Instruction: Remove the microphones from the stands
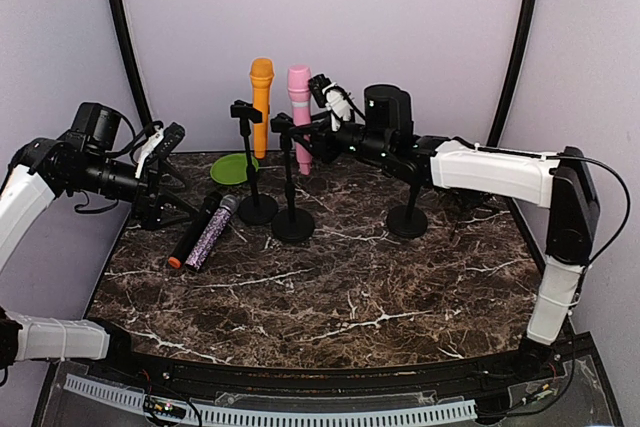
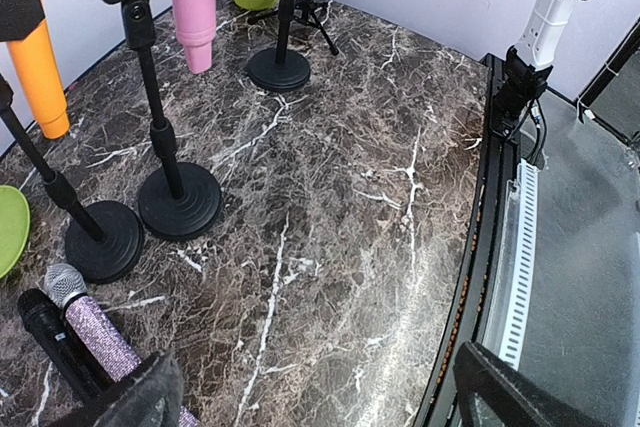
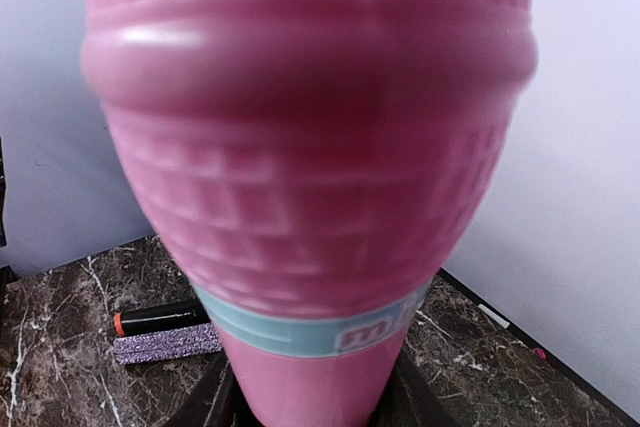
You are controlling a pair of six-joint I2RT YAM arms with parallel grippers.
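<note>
Pink plastic microphone (image 1: 299,92) upright, long axis vertical, in middle black round-base stand (image 1: 292,222). Right gripper (image 1: 305,139) straddles handle from right; whether clamped, cannot tell. Left gripper (image 2: 320,402) wide open, well apart.

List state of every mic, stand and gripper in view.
pink microphone, upright in middle stand
orange microphone, upright in left stand
black microphone, lying on table
glitter microphone, lying on table
right stand, top hidden by right arm
left gripper, open, empty
right gripper, around pink microphone, closure unclear
</note>
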